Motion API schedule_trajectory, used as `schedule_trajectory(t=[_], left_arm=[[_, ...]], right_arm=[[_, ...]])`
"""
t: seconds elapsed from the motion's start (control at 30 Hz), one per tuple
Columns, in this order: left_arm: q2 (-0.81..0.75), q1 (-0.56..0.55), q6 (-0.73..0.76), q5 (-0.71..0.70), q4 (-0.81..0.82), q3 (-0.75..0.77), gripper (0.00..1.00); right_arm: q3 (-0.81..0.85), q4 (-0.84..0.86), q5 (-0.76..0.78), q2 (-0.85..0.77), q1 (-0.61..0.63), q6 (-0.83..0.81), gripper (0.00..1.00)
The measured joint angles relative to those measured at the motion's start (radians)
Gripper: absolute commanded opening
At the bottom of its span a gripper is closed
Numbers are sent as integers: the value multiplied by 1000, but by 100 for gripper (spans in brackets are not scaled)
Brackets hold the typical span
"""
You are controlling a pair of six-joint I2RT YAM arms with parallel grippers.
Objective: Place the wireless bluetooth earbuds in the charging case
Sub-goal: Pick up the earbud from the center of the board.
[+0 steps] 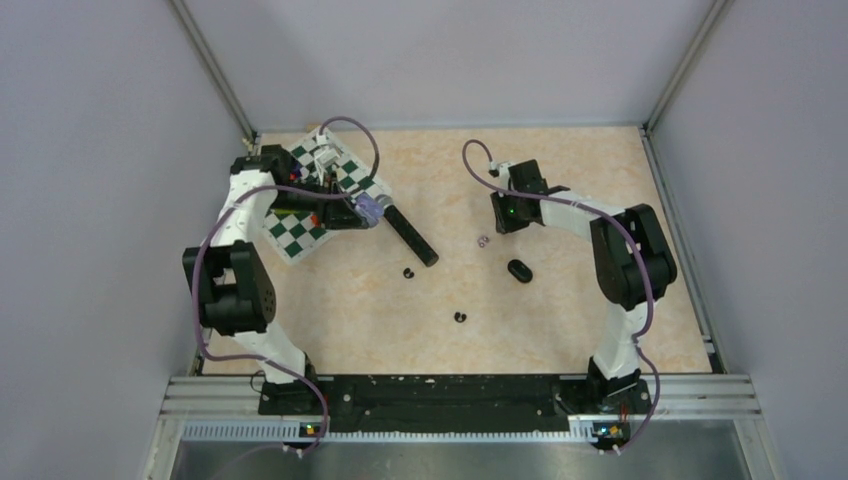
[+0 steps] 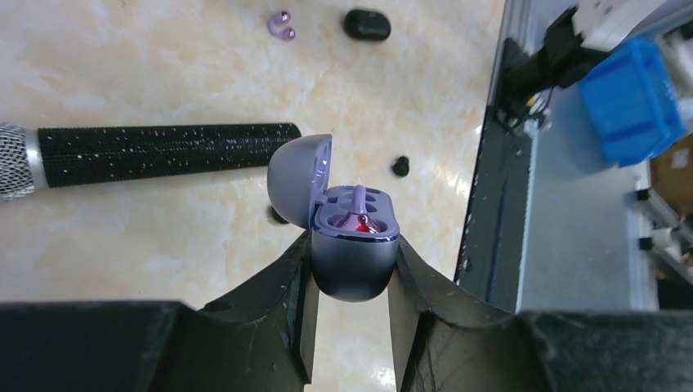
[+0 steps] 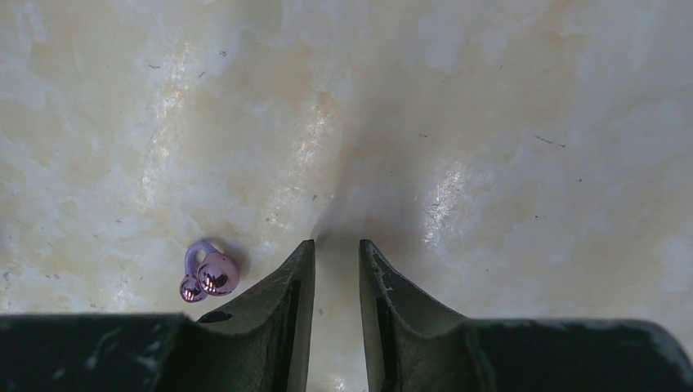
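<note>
My left gripper is shut on the base of a grey-purple charging case, whose lid stands open. Something pale purple with a red glint sits in its wells. In the top view this gripper hovers at the microphone's head. One pale purple earbud lies on the table just left of my right gripper, which is narrowly open with nothing between its fingers. The same bud shows beside that gripper. Two black earbuds lie mid-table.
A long black microphone with a silver head lies diagonally near the left gripper. A closed black oval case sits right of centre. A green checkerboard lies under the left arm. Metal rails edge the table.
</note>
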Motion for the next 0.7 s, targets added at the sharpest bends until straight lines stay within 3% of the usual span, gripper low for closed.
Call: schedule_trajectory(t=[0.07,0.2,0.4,0.7], left_arm=[[-58,-51,-140,-68,160,-79,0],[-107,-141,-294,-129,287,-97,0],[-97,-191,-355,-147,322,-36,0],[-124,-211,-393,-147,366,-82,0]], right_arm=[[0,0,0,0,0,2,27],[0,1,-2,0,0,18,27],[0,0,-20,1,0,26,27],[5,-18,-47,1,25,16,26]])
